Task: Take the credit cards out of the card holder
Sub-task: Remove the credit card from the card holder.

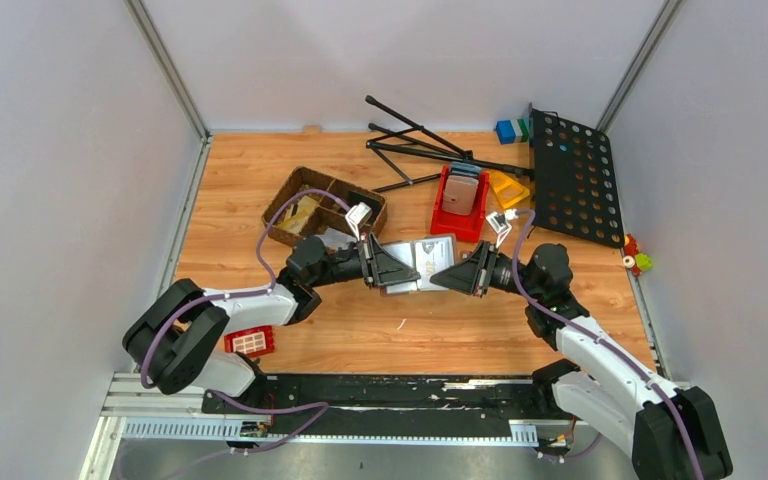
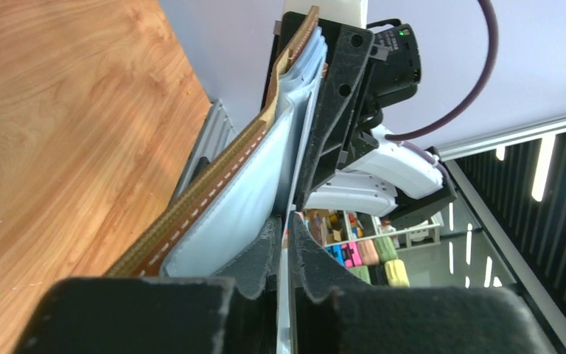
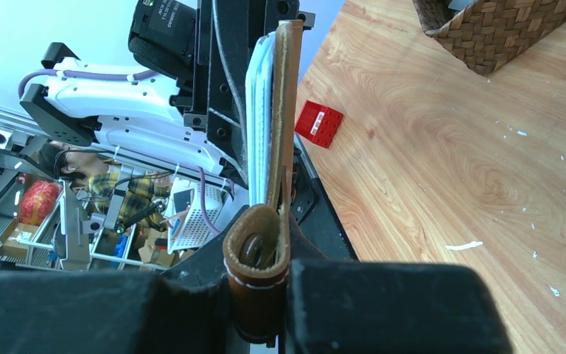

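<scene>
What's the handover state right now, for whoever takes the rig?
Left gripper: shut on a thin pale inner leaf of the card holder; sleeve or card, can't tell.
Right gripper: shut on its brown tab clasp.
Holder is held open between both arms over the table.
Done: holder picked up, opened.
To do: no credit cards seen out; pull them from the sleeves.

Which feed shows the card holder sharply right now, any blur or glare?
Top external: even light, card holder small but crisp, no glare. Left wrist: stitching sharp, left hand's fingers blurred close up. Right wrist: right hand's fingers soft, table grain sharp.
</scene>
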Motion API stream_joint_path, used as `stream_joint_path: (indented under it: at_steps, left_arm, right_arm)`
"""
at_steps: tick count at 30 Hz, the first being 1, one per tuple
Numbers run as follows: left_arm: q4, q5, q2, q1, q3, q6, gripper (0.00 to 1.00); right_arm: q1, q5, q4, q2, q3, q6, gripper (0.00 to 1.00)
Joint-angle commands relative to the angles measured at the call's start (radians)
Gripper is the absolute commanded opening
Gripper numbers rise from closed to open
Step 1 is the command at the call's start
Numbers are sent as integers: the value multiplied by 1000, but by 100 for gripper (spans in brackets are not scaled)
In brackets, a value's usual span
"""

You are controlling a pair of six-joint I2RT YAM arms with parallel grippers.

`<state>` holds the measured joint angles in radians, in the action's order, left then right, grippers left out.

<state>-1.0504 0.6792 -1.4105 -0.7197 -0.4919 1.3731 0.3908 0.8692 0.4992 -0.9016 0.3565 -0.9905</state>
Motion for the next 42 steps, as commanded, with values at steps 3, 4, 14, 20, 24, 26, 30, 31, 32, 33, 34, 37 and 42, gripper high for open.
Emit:
stream_joint_path:
  at_steps: [3, 4, 14, 20, 24, 26, 30, 31, 32, 33, 34, 37, 42]
  left_arm:
    - [93, 7, 30, -50, -91, -112, 0]
    - [124, -3, 36, -50, -95, -129, 0]
    - [343, -81, 97, -43, -85, -232, 0]
    - [382, -85, 127, -26, -64, -258, 0]
    - [417, -87, 150, -18, -58, -276, 0]
    - [425, -87, 155, -13, -57, -279, 0]
    - [432, -80, 162, -8, -55, -281, 0]
    - [431, -75, 161, -8, -55, -282, 0]
    - [429, -71, 158, -8, -56, -280, 0]
    - [425, -66, 156, -8, -57, -280, 0]
    - [422, -61, 154, -8, -59, -277, 0]
    - [410, -44, 139, -10, -67, -270, 1]
    - [396, -37, 129, -9, -69, -260, 13]
  right_arm:
    - [32, 40, 17, -20, 26, 18, 13]
    - [31, 40, 9, -20, 27, 22, 14]
    - [23, 10, -77, -16, 38, 49, 30]
    - [2, 5, -104, 1, 40, 50, 32]
    - [-5, 5, -110, 10, 37, 51, 31]
    - [-6, 5, -110, 7, 36, 49, 31]
    - [-6, 4, -105, 3, 37, 45, 28]
    - [-7, 4, -103, 2, 37, 44, 27]
    - [-6, 5, -101, 1, 38, 43, 24]
    - [-6, 5, -99, -1, 38, 42, 21]
    - [-6, 6, -97, -1, 39, 39, 19]
    - [-6, 14, -79, -5, 38, 32, 14]
    - [-7, 20, -73, -5, 41, 26, 6]
